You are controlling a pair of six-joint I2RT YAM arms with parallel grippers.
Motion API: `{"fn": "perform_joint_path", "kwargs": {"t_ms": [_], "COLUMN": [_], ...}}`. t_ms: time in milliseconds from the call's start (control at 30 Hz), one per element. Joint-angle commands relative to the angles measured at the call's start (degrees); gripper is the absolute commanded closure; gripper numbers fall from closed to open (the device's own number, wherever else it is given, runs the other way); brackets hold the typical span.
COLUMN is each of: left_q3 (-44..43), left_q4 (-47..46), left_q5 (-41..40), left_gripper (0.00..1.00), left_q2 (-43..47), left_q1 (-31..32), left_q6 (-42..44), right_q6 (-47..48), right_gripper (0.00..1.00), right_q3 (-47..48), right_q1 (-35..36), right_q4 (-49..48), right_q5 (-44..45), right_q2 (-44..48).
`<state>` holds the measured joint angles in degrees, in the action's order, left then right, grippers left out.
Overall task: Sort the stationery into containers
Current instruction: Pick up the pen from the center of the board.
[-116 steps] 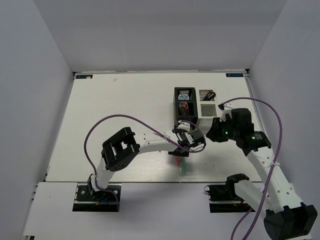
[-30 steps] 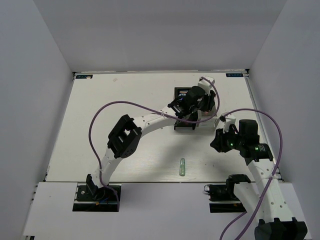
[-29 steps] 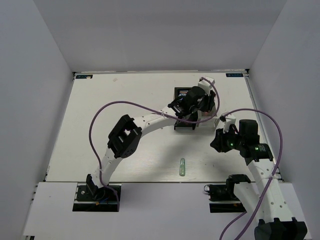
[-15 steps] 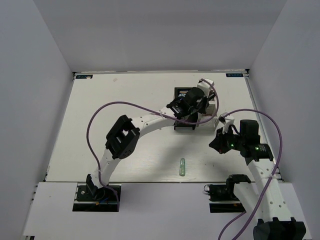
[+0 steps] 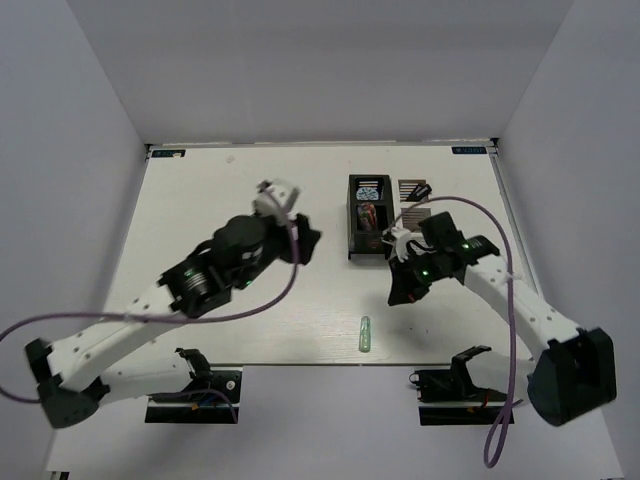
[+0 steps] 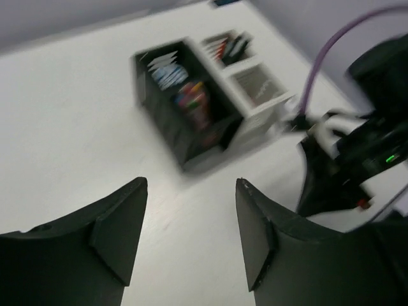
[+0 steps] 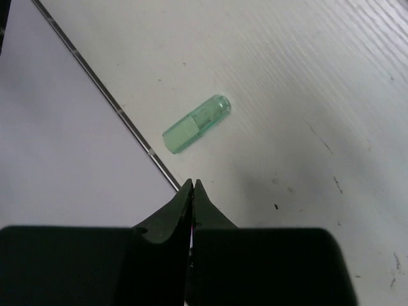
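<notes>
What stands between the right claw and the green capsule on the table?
Nothing visible: only the table lies between the shut right claw and the green capsule.

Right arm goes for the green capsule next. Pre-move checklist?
1. Target free: ok. The green capsule lies alone, with nothing touching it.
2. Right gripper open for the grasp: not ok. Its jaws are shut and empty.
3. Right gripper over the target: not ok. The capsule lies ahead of the fingertips, apart from them.
4. Left gripper out of the way: ok. It is open, empty and off to the left of the black organizer.
5. Room in the white organizer: cannot tell. It is blurred in the left wrist view and partly hidden from the top.
</notes>
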<state>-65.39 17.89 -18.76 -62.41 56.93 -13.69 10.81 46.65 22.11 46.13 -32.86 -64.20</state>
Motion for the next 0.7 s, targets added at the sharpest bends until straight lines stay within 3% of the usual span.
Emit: {"fn": "perform_joint_path", "kwargs": {"t_ms": [0,67,133,167,200,300,467,667], "left_q3": [10.3,15.3,17.9,19.7,21.3,25.6,30.8,30.7], "left_q4": [16.0,22.5,27.0,29.6,30.7,33.5,34.0,35.0], "left_q5": [-7.8,-9.2,-11.2,-11.7,-12.2,-14.2,-14.8,-14.5], "left_gripper": [0.28,0.19,0.13,0.12,0.12,0.11,0.09,0.09], "left_q2": [8.7,17.0,20.6,24.2,27.8,36.9,42.4,41.4], "left_q1": [-1.8,-2.0,-2.1,-2.0,-1.9,-2.0,-1.9,-2.1], "left_q6": [-5.1,-7.7,-10.6,-11.4,-12.2,-15.2,-16.2,-15.0], "right_q6": [-5.4,-7.9,-9.7,-11.9,-13.3,-17.9,-24.9,-30.5], "right_gripper": [1.0,1.0,0.93,0.85,0.65,0.42,0.34,0.39], "right_q3": [6.3,7.0,6.5,6.2,5.6,5.7,5.7,6.3], "right_q1": [5.7,9.8,13.3,14.7,15.3,18.3,23.1,27.4], "right_q4": [2.7,2.0,1.2,-0.2,-1.6,-2.8,-4.2,-6.0], "right_q5": [6.6,7.6,8.9,9.6,11.2,15.5,24.0,28.5], "right_q2": [-5.5,-8.8,-10.9,-11.4,-11.7,-15.2,-21.5,-27.6]}}
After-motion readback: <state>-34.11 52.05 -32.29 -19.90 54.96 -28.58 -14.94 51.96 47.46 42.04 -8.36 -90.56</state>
